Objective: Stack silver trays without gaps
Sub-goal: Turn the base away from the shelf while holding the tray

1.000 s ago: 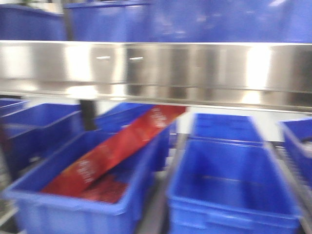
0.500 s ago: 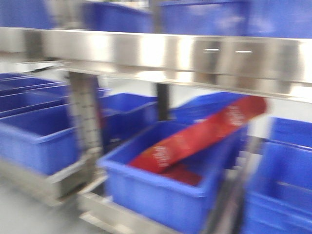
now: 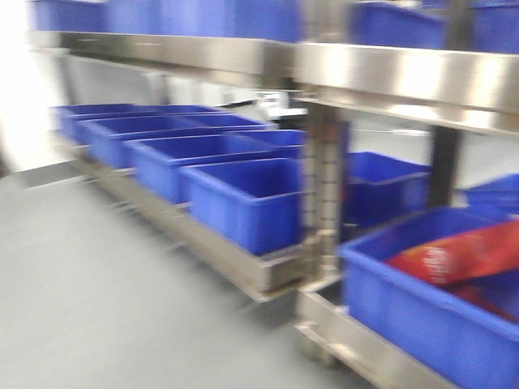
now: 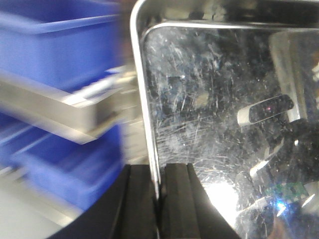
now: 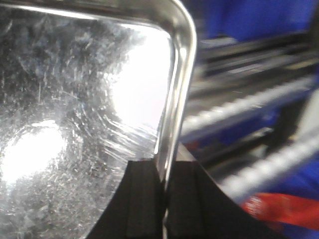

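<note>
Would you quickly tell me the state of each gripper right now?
Left gripper: closed on the rim of a silver tray.
Right gripper: closed on the rim of a silver tray.

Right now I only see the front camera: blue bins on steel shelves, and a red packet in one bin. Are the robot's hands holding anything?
Observer: Yes. The left wrist camera shows the left gripper shut on the edge of a silver tray.
Operator: And the other hand?
Observer: The right gripper is also shut on a shiny tray rim, just below a rounded corner. I cannot tell whether it is the same tray.
Operator: Is the tray clean?
Observer: The surface is covered in fine scratches and bright glare. Nothing lies on the part that shows.
</note>
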Controlling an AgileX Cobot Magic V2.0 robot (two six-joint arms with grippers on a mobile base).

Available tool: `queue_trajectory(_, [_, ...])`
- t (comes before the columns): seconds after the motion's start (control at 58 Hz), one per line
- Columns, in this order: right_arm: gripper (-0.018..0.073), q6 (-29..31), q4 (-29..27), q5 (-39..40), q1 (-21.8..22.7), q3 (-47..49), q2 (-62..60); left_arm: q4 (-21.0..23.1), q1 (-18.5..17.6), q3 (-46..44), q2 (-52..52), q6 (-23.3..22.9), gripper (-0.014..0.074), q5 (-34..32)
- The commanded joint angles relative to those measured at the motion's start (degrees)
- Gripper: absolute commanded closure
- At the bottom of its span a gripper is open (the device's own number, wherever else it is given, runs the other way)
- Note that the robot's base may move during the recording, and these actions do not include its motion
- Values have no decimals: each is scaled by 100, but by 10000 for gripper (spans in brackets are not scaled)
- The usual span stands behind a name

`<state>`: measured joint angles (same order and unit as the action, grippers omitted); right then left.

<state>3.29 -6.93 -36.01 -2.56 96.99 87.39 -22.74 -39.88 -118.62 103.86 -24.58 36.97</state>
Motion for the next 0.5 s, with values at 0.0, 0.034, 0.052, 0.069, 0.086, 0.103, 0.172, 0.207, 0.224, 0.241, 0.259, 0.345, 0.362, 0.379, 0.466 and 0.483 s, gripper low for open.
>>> queue_trajectory(0.0, [638, 140, 127, 217, 17, 59, -79, -120, 26, -31, -87, 102, 616, -209])
queue_trajectory(0.034, [638, 140, 127, 217, 17, 59, -79, -120, 26, -31, -87, 102, 616, -209])
queue_trajectory(0.052, [638, 140, 127, 217, 17, 59, -79, -120, 26, -31, -87, 102, 616, -209])
queue_trajectory(0.069, [638, 140, 127, 217, 17, 59, -79, -120, 26, -31, -87, 102, 616, -209])
queue_trajectory(0.086, [638, 140, 127, 217, 17, 59, -79, -120, 26, -31, -87, 102, 616, -209])
queue_trajectory(0.103, [638, 140, 127, 217, 17, 59, -79, -120, 26, -31, -87, 102, 616, -209])
queue_trajectory(0.172, [638, 140, 127, 217, 17, 59, -79, -120, 26, -31, -87, 102, 616, -209])
queue_trajectory(0.207, [638, 140, 127, 217, 17, 59, -79, -120, 26, -31, -87, 102, 616, -209])
queue_trajectory(0.224, [638, 140, 127, 217, 17, 59, -79, -120, 26, -31, -87, 102, 616, -209])
queue_trajectory(0.241, [638, 140, 127, 217, 17, 59, -79, -120, 26, -31, -87, 102, 616, -209])
queue_trajectory(0.259, [638, 140, 127, 217, 17, 59, -79, -120, 26, -31, -87, 102, 616, -209])
queue_trajectory(0.345, [638, 140, 127, 217, 17, 59, -79, -120, 26, -31, -87, 102, 616, -209])
queue_trajectory(0.362, [638, 140, 127, 217, 17, 59, -79, -120, 26, -31, -87, 102, 616, -209])
queue_trajectory(0.379, [638, 140, 127, 217, 17, 59, -79, -120, 26, -31, -87, 102, 616, -209])
queue_trajectory(0.466, [638, 140, 127, 217, 17, 59, -79, -120, 26, -31, -87, 102, 616, -209])
queue_trajectory(0.483, [638, 140, 127, 217, 17, 59, -79, -120, 26, -31, -87, 102, 616, -209])
